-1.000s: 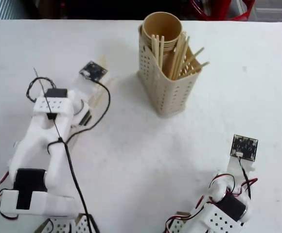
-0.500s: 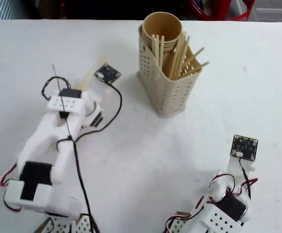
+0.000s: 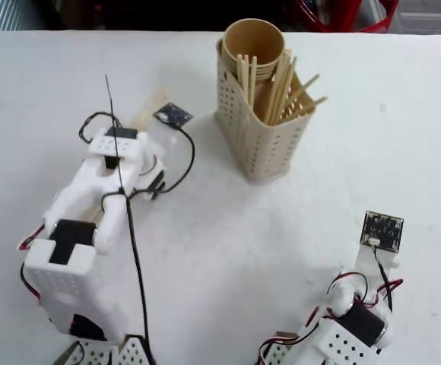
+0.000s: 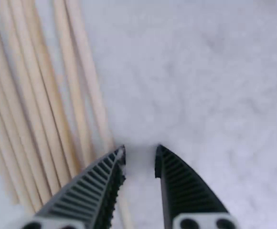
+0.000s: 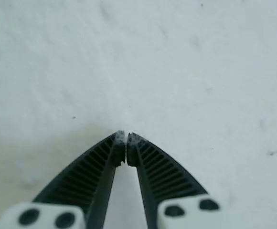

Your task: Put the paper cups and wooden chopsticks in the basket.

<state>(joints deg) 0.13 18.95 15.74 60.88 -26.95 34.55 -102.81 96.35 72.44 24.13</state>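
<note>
My left arm (image 3: 91,205) stretches out over the white table (image 3: 228,251) to the left of the basket (image 3: 262,144), with its wrist bent down so the left gripper (image 4: 140,150) points at the tabletop. Its jaws stand a narrow gap apart and hold nothing; only bare table shows between the tips. Just beside that gripper lies a loose bundle of wooden chopsticks (image 4: 43,109), pale, smooth and roughly parallel, flat on the table to the basket's left and clear of it. The nearest stick runs under one of my fingertips (image 4: 118,157). My right arm (image 3: 350,327) sits folded back, well apart from the basket on its near right. The right gripper (image 5: 126,136) faces the table with its jaws all but closed, tips almost touching and nothing between them. The basket is a cream plastic one with rows of small holes, and it stands upright. Stacked tan paper cups (image 3: 252,46) sit in its far end. More chopsticks (image 3: 285,84) stand in it beside the cups, leaning and fanning out above the rim.
</note>
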